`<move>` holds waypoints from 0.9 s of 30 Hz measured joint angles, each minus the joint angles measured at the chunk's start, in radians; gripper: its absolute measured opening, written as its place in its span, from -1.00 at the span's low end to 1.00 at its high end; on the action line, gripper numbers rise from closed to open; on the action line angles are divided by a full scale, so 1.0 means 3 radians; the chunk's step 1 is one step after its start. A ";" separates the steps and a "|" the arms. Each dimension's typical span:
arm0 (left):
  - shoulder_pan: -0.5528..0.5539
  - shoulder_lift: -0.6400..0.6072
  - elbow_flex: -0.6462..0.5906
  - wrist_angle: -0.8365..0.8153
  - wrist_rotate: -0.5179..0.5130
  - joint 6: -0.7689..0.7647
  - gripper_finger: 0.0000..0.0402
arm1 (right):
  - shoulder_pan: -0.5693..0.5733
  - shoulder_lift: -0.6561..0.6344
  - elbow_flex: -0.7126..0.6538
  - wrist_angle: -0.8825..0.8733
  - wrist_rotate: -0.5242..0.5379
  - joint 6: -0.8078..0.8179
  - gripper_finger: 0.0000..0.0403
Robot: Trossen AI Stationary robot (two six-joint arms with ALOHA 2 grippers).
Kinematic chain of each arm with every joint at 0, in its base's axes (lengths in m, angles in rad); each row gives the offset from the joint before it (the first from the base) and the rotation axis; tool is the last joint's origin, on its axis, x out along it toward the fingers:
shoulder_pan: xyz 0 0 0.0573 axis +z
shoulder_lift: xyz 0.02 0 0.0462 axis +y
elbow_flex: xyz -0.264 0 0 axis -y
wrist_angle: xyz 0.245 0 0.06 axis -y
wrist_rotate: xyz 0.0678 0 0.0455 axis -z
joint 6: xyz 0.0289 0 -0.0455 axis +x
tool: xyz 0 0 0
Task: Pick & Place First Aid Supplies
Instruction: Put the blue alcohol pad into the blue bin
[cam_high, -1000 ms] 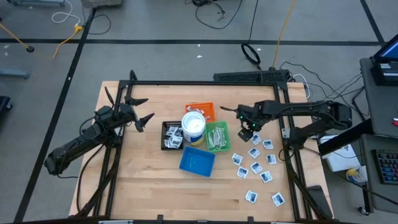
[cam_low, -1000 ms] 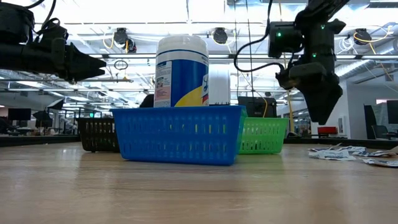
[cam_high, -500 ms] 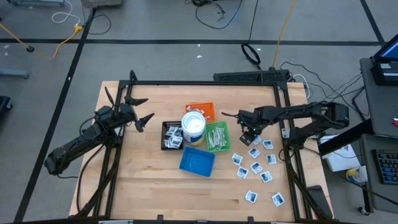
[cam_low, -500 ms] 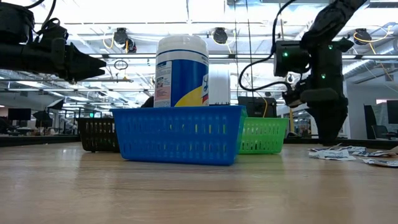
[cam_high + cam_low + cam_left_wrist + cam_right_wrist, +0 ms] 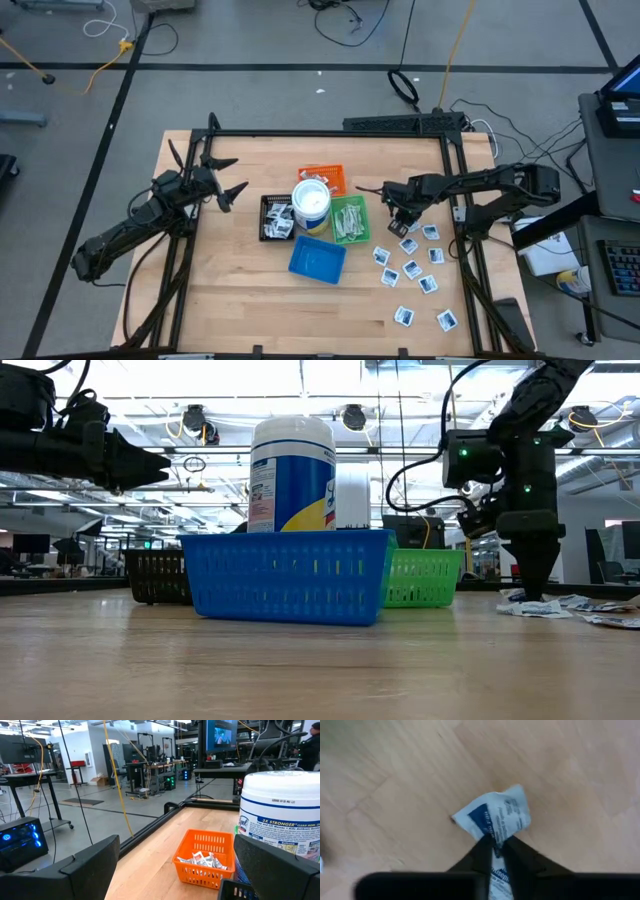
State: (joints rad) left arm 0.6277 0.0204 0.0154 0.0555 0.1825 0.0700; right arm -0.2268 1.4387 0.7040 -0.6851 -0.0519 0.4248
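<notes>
Wooden desk (image 5: 240, 270) inside a black frame, workshop floor and cables around it.

Item: white square packet (image 5: 496, 818) with dark-blue print, flat on the desk at the far edge of the scatter of like packets (image 5: 412, 270), just right of the green tray (image 5: 350, 219).
Handling, judged: very light, thin, soft foil-paper; crumples and bows when pinched, as seen where its edge is buckled; slick face, likely to slide or rotate; not fragile.
Hold: across its middle, fingertips low against the wood.
Right end effector (image 5: 495, 851): tip down on the desk, pinched tight on that packet's middle.
Left end effector (image 5: 227, 178): spread wide, empty, raised over the desk's left side.
</notes>
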 joint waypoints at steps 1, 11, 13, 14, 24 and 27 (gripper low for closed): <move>0.0000 0.0000 0.0000 -0.0001 0.0000 0.0000 0.98 | 0.0000 0.0001 0.0000 0.0026 -0.0007 0.0000 -0.93; 0.0000 0.0000 0.0000 -0.0002 0.0000 0.0000 0.98 | 0.0115 -0.0269 0.0203 -0.0265 -0.0102 0.0269 -0.98; 0.0000 0.0000 0.0000 0.0000 0.0000 0.0000 0.98 | 0.0220 -0.0363 0.0241 -0.0398 -0.0108 0.0420 -0.97; 0.0000 0.0000 0.0000 0.0000 0.0000 0.0000 0.98 | 0.0289 -0.0418 0.0257 -0.0463 -0.0111 0.0508 -0.98; 0.0000 0.0000 0.0000 0.0000 0.0000 0.0000 0.98 | 0.1328 -0.0754 0.0298 -0.0691 -0.0455 0.1405 -0.99; 0.0000 0.0000 0.0000 0.0000 0.0000 0.0000 0.98 | 0.1698 -0.0754 0.0298 -0.0680 -0.0458 0.1690 -0.99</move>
State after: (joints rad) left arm 0.6277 0.0204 0.0154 0.0555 0.1825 0.0700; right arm 0.2828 1.2125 0.7933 -0.8892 -0.1894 0.9319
